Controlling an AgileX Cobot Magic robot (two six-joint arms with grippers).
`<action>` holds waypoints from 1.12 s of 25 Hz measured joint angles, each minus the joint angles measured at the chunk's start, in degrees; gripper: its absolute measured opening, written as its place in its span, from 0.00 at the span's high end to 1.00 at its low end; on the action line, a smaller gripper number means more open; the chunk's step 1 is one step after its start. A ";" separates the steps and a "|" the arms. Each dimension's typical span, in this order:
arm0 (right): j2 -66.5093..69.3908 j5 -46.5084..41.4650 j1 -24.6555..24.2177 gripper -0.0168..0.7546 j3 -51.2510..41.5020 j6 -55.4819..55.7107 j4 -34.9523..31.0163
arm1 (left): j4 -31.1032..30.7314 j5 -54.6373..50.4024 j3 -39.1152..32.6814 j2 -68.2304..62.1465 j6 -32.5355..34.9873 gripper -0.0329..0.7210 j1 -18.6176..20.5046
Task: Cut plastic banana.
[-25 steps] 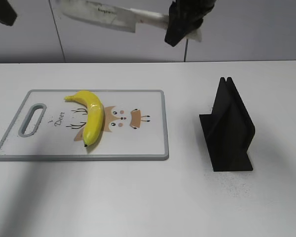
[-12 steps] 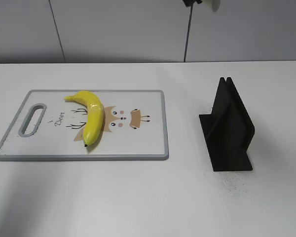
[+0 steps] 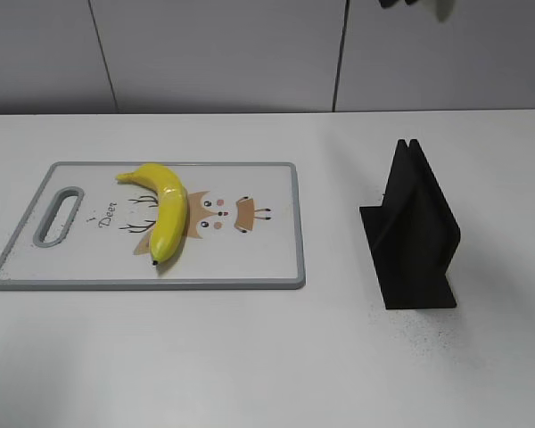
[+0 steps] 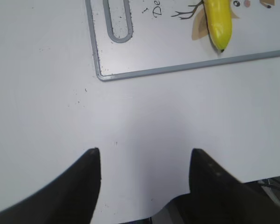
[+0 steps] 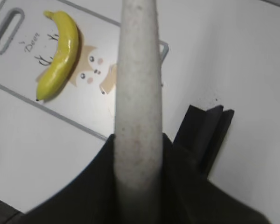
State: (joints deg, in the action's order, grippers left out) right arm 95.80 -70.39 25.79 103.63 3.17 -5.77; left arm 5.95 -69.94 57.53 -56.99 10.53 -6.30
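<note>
The plastic banana point(image 3: 163, 208) lies whole on the cutting board point(image 3: 250, 259), at its left-middle, dark tip toward the front. My right gripper point(image 5: 137, 137) is shut on the pale knife handle point(image 5: 136, 70), high above the table; the banana point(image 5: 58, 56) lies below to the left. In the exterior view only a sliver of this gripper point(image 3: 397, 3) and the handle point(image 3: 441, 9) shows at the top edge; the blade is out of view. My left gripper point(image 4: 144, 151) is open and empty over bare table in front of the board point(image 4: 144, 56); the banana's tip point(image 4: 218, 23) shows beyond it.
A black slotted knife stand point(image 3: 412, 232) stands on the white table point(image 3: 250, 357) right of the board. It also shows below my right gripper in the right wrist view point(image 5: 203, 135). A grey wall runs behind the table.
My right gripper has risen and moved right with the knife, almost leaving the top of the exterior view. My left gripper has left that view. The banana has not moved.
</note>
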 joint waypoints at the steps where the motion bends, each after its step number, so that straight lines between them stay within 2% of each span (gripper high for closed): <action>1: -1.36 0.00 0.00 0.77 -2.66 0.42 0.57 | 0.00 -0.06 -1.10 2.11 0.00 0.18 0.00; 5: -7.57 0.96 0.00 0.77 -13.65 2.40 1.77 | 0.00 -0.08 -6.05 10.61 0.00 0.18 0.00; 16: -21.55 11.42 0.00 0.77 -39.08 8.76 2.00 | 0.00 1.52 -19.24 35.14 0.00 0.18 0.00; 22: -26.03 14.97 0.00 0.77 -47.54 11.97 2.05 | -0.40 2.75 -23.21 47.32 0.00 0.18 0.00; 28: -28.08 17.26 0.00 0.77 -51.90 14.94 2.32 | -0.51 3.02 -25.94 56.18 0.00 0.18 0.00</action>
State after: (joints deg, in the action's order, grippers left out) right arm 67.72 -53.13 25.79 51.74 18.11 -3.45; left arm 5.44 -66.92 31.58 -0.81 10.53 -6.30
